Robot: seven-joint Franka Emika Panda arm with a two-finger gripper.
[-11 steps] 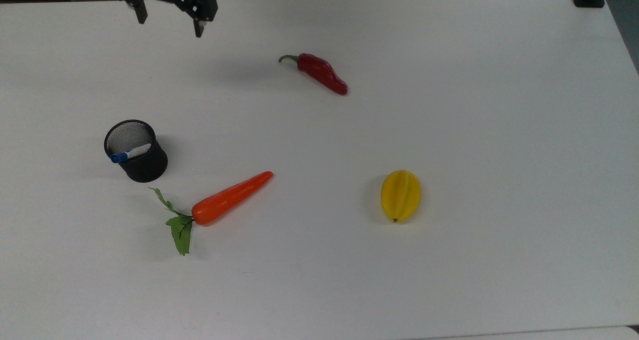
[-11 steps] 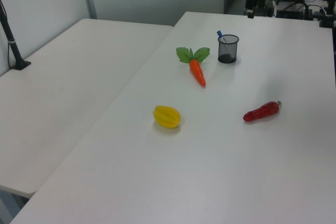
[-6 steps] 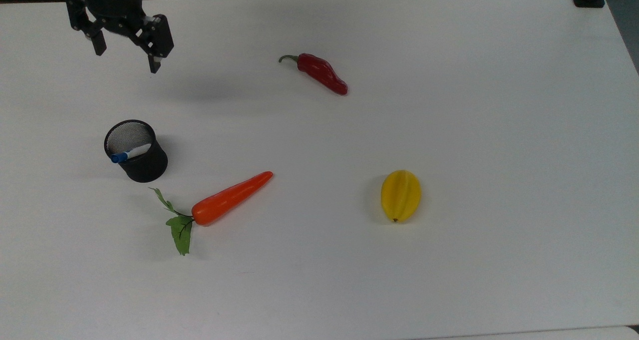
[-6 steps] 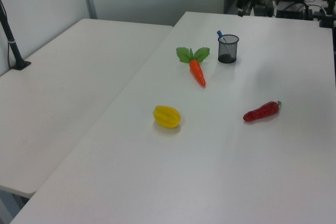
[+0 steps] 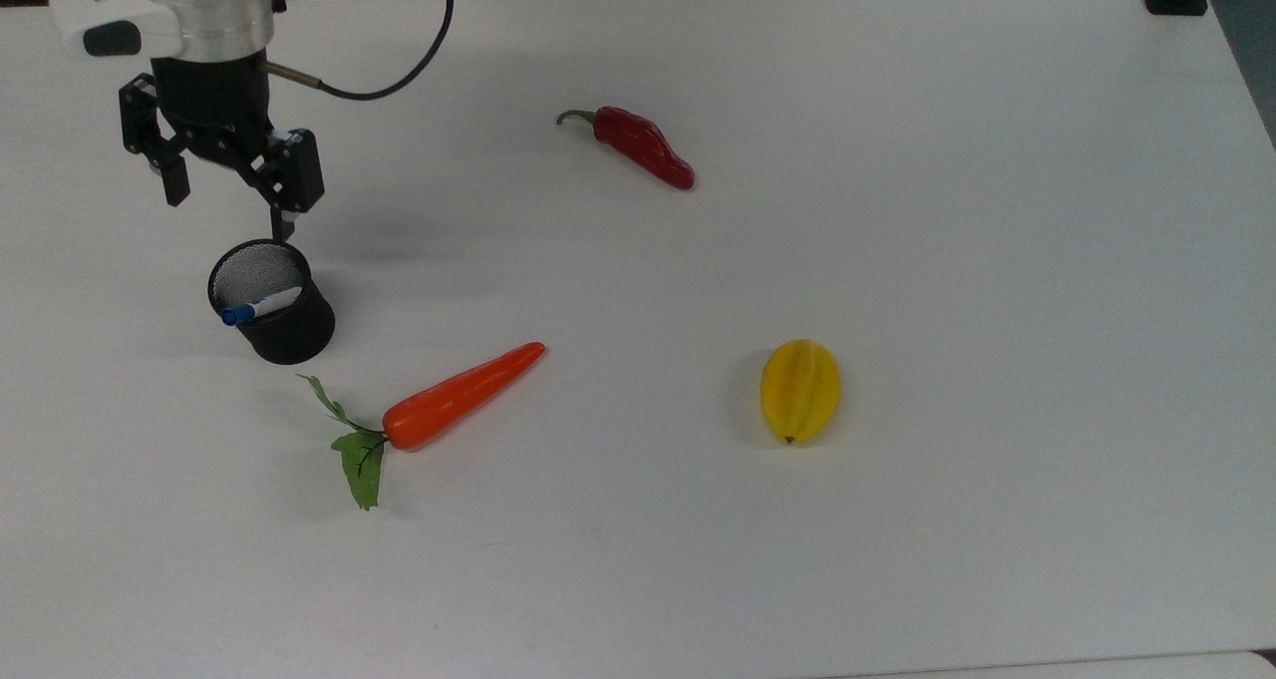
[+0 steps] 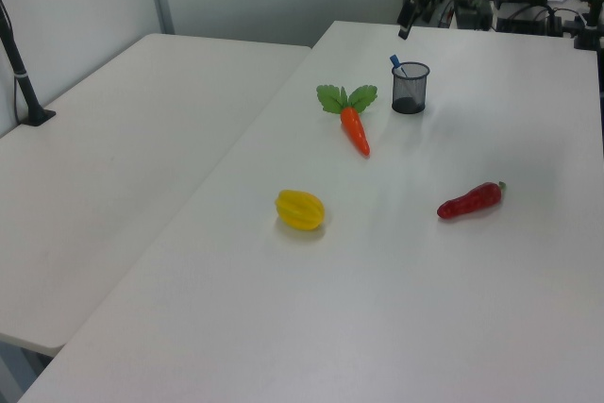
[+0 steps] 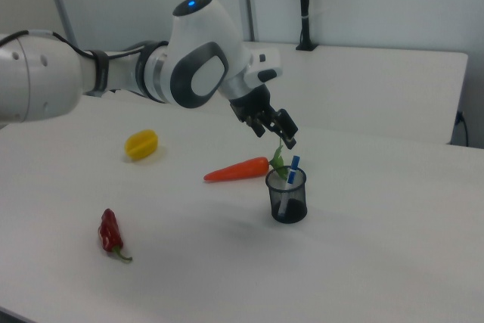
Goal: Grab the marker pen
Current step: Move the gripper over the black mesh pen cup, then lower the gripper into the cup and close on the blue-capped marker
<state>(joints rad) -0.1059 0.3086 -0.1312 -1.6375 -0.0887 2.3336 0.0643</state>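
Note:
The marker pen (image 5: 261, 305) has a white barrel and a blue cap, and it leans inside a black mesh cup (image 5: 284, 332) on the top view's left. Its blue end sticks above the cup rim in the left view (image 6: 396, 62) and the right view (image 7: 293, 164). My gripper (image 5: 231, 216) is open and holds nothing. It hangs just behind the cup in the top view, and in the right view the gripper (image 7: 275, 137) hovers slightly above the rim, apart from the pen.
An orange carrot (image 5: 464, 395) with green leaves lies beside the cup. A red chilli pepper (image 5: 643, 148) lies toward the table's far side, and a yellow fruit (image 5: 799, 390) to the top view's right. The white table (image 5: 997, 210) is wide.
My gripper has come down from the table's far edge toward the cup, moving left and nearer in the top view. It stays open. The objects have not moved.

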